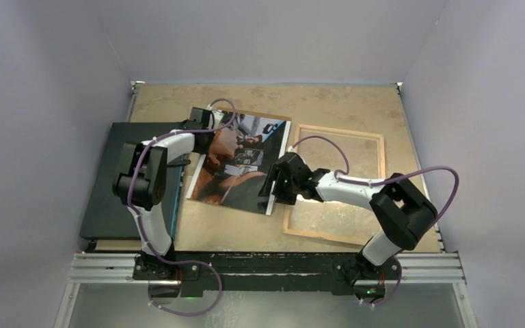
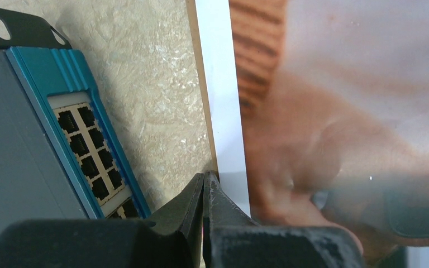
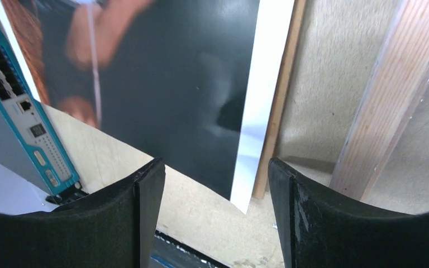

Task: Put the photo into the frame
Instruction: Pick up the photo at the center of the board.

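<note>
The photo (image 1: 236, 164) lies flat mid-table, with orange-brown and black areas and a white strip along its edges. In the left wrist view the photo (image 2: 341, 111) fills the right side. My left gripper (image 1: 197, 121) is at its left edge. That gripper (image 2: 205, 180) is shut, its tips against the white strip's edge, and nothing shows between them. The frame (image 1: 335, 133), light wood with a clear pane, lies just right of the photo. My right gripper (image 1: 273, 186) is open, and in its own view it (image 3: 215, 167) straddles the near right corner of the photo (image 3: 162, 84).
A dark flat box with a blue ported front (image 1: 109, 184) sits left of the photo, close to the left arm; its port face (image 2: 72, 128) is beside my left fingers. A brown edge (image 3: 279, 111) shows under the photo's white strip. The frame's wood rail (image 3: 385, 111) runs right of my right gripper.
</note>
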Robot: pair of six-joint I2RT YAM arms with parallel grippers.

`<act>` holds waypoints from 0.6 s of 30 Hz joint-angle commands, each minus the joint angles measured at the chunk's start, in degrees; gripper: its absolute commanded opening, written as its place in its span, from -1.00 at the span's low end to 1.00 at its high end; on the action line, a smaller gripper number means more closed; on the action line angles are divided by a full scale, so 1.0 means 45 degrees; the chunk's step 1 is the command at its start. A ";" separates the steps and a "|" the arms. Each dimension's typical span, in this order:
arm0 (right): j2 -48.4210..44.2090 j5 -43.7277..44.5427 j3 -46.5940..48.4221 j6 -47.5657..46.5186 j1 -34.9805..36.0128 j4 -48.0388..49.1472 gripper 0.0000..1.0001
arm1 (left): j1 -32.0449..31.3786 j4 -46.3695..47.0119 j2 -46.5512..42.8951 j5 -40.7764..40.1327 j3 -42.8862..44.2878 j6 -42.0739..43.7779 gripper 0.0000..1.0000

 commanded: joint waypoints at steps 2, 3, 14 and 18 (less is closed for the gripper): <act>-0.1052 0.1254 0.0901 -0.0215 0.0275 -0.1521 0.42 | 0.0070 -0.0652 -0.0546 0.0079 -0.0383 -0.0204 -1.00; -0.1354 0.1204 0.0858 -0.0144 0.0590 -0.1717 0.42 | 0.0106 -0.0642 -0.0579 0.0079 -0.0409 -0.0178 -1.00; -0.0832 -0.0159 0.0644 -0.0085 0.1546 -0.2527 0.42 | 0.0192 -0.0592 -0.0744 0.0340 -0.0538 -0.0213 -1.00; -0.0313 -0.0159 0.0718 -0.0111 0.1568 -0.2411 0.41 | 0.0176 -0.0500 -0.0761 0.0354 -0.0624 -0.0245 -1.00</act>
